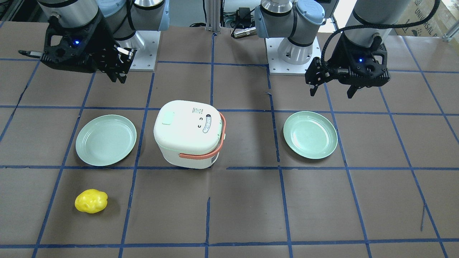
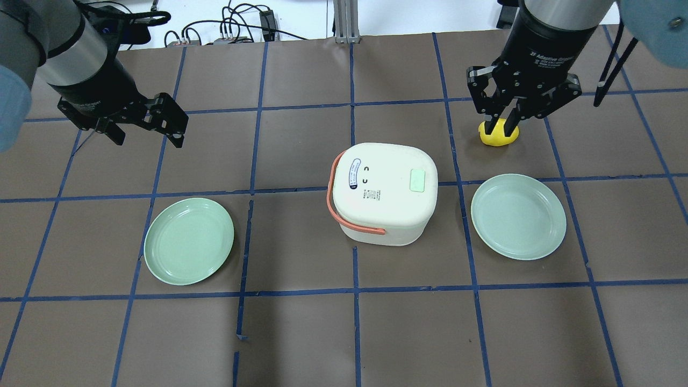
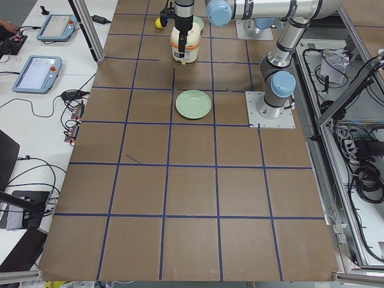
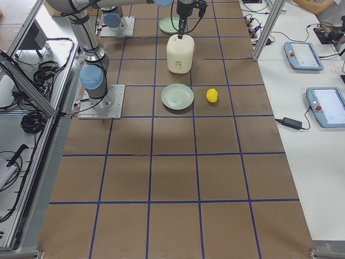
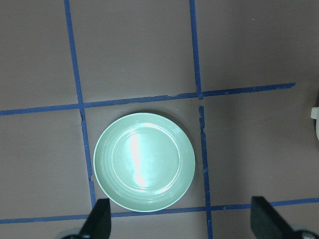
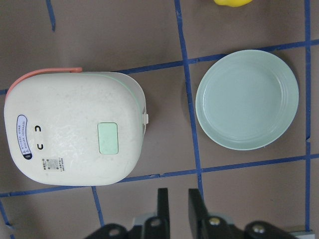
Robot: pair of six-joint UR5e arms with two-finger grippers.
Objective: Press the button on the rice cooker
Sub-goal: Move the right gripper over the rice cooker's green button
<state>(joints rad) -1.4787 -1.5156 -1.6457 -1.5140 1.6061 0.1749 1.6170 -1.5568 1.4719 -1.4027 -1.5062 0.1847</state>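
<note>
Lighting's bright, flat and even from above, so shadows are just faint smudges. The front-facing cam nearly blows out the white rice cooker [image 1: 188, 132] lid. The left wrist cam has a white glare streak on the plate [image 5: 144, 162], just 9 o'clock of its centre, and the left gripper [image 5: 182, 219] fingers [image 5: 101, 221] at 6 o'clock look soft. The overhead cam clips to white at 12 o'clock.

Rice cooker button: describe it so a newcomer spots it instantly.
Find the white rice cooker with the orange handle between the two green plates. On its lid, the button is a pale green rectangle, the only green patch, opposite the printed label.
</note>
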